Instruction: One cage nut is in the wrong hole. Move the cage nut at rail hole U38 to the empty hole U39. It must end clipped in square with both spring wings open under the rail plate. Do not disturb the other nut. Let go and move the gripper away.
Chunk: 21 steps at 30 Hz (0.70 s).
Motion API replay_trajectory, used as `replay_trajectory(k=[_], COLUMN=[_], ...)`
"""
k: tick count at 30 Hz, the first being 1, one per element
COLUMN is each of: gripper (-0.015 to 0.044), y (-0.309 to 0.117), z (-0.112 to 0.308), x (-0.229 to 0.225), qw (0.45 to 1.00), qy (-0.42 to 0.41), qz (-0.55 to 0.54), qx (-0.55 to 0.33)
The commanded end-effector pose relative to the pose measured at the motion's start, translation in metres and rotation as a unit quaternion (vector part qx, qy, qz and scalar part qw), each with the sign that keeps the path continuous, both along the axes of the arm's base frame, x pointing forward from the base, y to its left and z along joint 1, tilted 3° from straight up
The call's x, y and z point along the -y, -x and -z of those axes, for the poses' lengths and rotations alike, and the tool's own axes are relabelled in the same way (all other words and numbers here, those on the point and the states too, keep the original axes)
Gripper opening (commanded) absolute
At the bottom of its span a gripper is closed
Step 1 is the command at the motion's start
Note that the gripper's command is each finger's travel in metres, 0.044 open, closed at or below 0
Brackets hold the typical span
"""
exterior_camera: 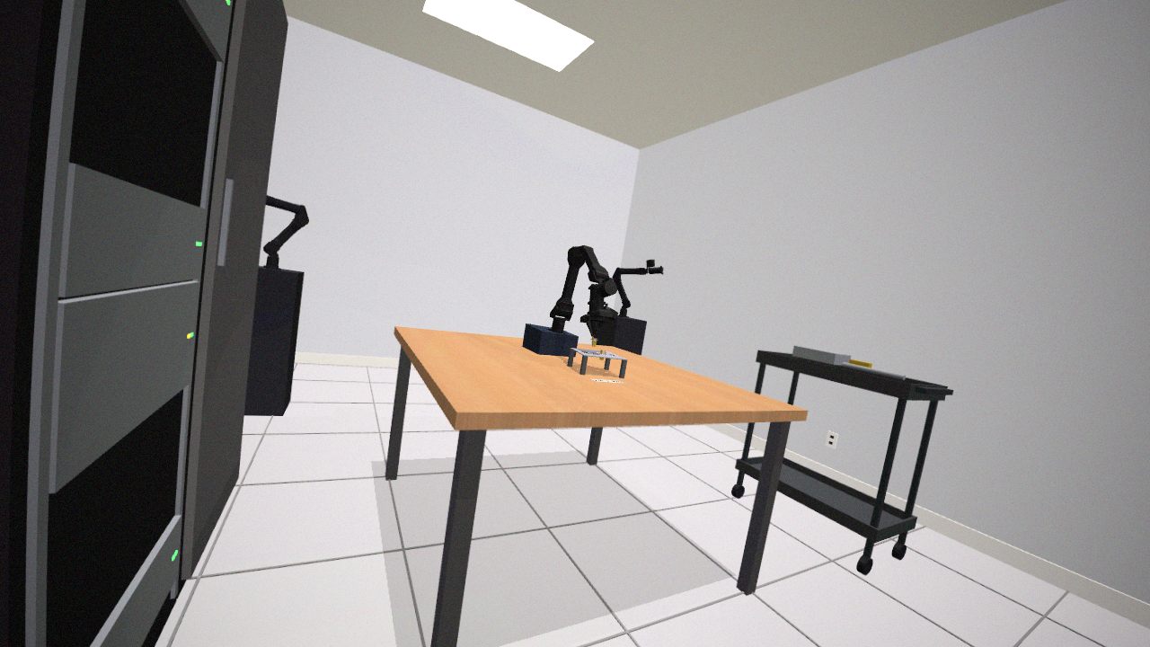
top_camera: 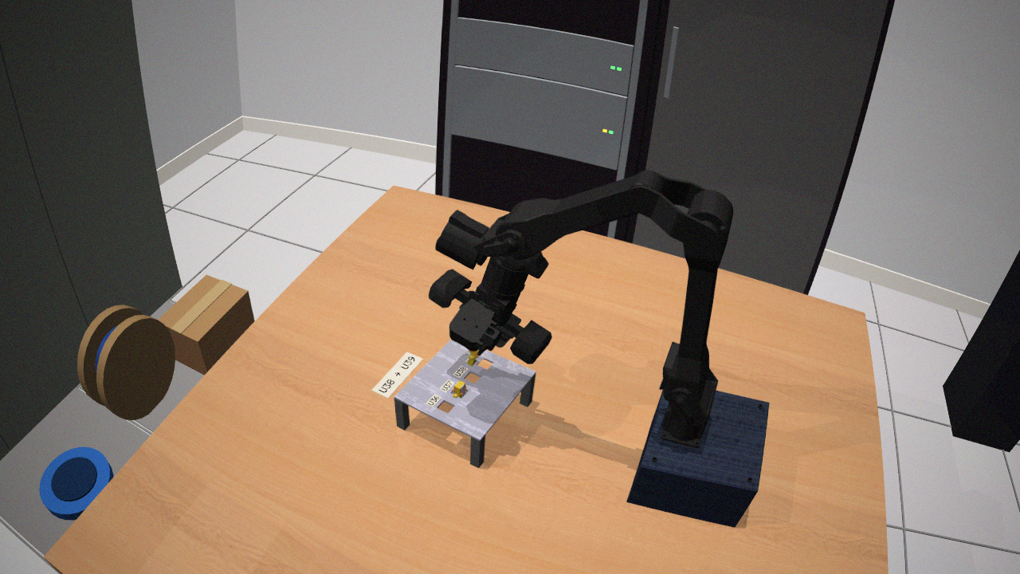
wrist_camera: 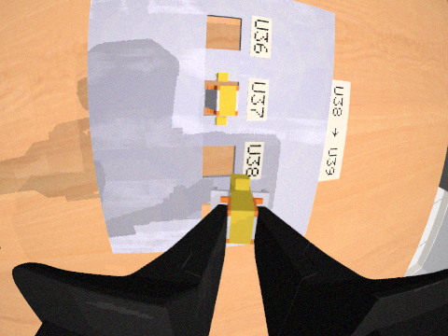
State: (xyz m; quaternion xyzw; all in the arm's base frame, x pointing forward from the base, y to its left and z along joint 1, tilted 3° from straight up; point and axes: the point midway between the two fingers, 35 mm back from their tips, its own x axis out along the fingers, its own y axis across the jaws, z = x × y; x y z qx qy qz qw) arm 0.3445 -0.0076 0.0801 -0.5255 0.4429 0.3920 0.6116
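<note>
While U38 is standing empty, its nut is riding toward U39

Clamped on the yellow cage nut (top_camera: 472,359) (exterior_camera: 595,341) (wrist_camera: 242,227), the gripper (top_camera: 473,350) (exterior_camera: 595,338) (wrist_camera: 241,215) is holding it above the rail plate (top_camera: 492,417) (wrist_camera: 299,107), near the U39 hole (top_camera: 485,364) (wrist_camera: 205,210), which the wrist view is mostly hiding. Extraction is looking finished; alignment is apparently the step in hand. The next move is calling for centring and squaring the nut before pressing it down, since a skewed entry could be leaving a wing unclipped.

The U38 hole (top_camera: 472,376) (wrist_camera: 218,161) and U36 hole (top_camera: 445,406) (wrist_camera: 224,34) are showing no nut; the other nut (top_camera: 459,389) (wrist_camera: 228,100) is occupying U37. Beyond the table, a taped carton (top_camera: 219,322) is hiding any contents.
</note>
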Motion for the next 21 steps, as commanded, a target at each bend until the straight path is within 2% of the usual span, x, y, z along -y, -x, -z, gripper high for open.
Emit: replay_trajectory(k=[1, 5, 21], gripper=[0.0035, 0.0035, 0.0033], y=[0.004, 0.008, 0.006], z=[-0.001, -0.002, 0.001], x=[0.018, 0.034, 0.035], qw=[1.000, 1.000, 1.000], qy=[0.001, 0.002, 0.000], qz=[0.001, 0.001, -0.001], qx=[0.004, 0.007, -0.016])
